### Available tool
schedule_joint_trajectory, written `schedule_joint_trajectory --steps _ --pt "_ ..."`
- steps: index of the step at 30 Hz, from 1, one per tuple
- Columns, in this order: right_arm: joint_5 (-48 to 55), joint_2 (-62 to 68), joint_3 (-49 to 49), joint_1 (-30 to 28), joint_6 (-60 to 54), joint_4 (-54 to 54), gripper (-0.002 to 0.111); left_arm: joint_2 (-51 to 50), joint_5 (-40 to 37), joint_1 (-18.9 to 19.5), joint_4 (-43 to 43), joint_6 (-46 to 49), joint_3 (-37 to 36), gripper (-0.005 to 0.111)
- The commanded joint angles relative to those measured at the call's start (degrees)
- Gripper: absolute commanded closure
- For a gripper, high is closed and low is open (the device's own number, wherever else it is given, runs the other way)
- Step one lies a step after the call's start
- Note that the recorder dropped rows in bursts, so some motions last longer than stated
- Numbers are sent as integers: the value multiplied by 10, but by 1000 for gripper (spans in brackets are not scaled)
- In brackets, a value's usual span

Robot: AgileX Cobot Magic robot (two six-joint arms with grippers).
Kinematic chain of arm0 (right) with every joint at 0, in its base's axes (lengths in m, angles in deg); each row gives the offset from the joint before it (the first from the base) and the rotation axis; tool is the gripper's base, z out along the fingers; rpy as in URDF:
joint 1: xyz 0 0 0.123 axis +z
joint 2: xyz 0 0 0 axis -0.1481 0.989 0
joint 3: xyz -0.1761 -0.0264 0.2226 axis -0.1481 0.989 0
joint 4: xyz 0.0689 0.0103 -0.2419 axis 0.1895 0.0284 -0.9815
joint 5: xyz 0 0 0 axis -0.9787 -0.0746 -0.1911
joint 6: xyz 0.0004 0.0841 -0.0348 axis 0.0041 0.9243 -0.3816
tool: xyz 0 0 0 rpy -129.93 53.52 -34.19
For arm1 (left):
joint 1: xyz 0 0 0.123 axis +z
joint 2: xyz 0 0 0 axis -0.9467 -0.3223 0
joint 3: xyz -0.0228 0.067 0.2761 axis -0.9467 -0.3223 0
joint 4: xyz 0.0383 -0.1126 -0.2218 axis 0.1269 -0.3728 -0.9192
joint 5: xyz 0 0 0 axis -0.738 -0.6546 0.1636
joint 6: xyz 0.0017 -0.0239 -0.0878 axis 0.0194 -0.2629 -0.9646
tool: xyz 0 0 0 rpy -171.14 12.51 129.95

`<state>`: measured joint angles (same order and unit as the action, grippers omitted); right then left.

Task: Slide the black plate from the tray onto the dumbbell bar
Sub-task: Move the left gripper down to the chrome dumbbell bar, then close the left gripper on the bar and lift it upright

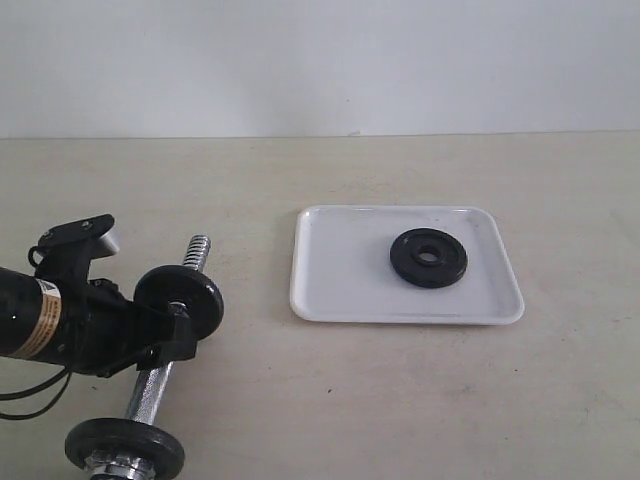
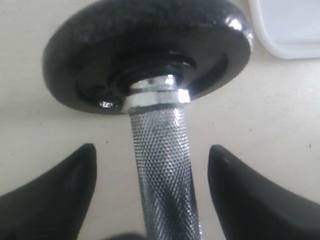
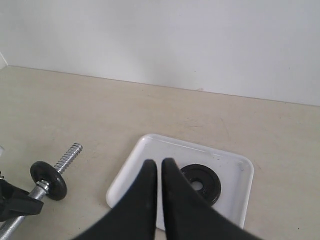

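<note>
The black plate [image 1: 428, 258] lies flat in the tray [image 1: 330, 300], slightly toward 3 o'clock of its middle. It is well apart from the dumbbell bar [image 1: 150, 390], which rests on the surface at the tray's 8 o'clock. The left jaws stand apart astride the knurled shaft, gripping nothing; the right jaws are pressed together, aimed toward the tray. Likely trouble: an off-centre squeeze could roll the bar and swing its threaded end [image 1: 197, 250] off 1 o'clock, so the plate's hole would snag on the threads.
</note>
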<state>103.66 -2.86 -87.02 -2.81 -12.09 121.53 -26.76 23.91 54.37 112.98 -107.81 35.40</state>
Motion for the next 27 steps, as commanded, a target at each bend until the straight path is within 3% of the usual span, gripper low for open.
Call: schedule_joint_trajectory --steps 1,14,19,27 --pt "3 0 -4 1 -5 1 107 0 -48 -26 -7 -16 -1 47" --pt "8 0 -4 1 -8 1 107 0 -88 -39 -7 -42 19 52" --pt "8 0 -4 1 -8 1 107 -2 -14 -39 -2 -33 19 52" --pt "11 0 -4 1 -8 1 107 -12 -45 -39 0 -26 19 52"
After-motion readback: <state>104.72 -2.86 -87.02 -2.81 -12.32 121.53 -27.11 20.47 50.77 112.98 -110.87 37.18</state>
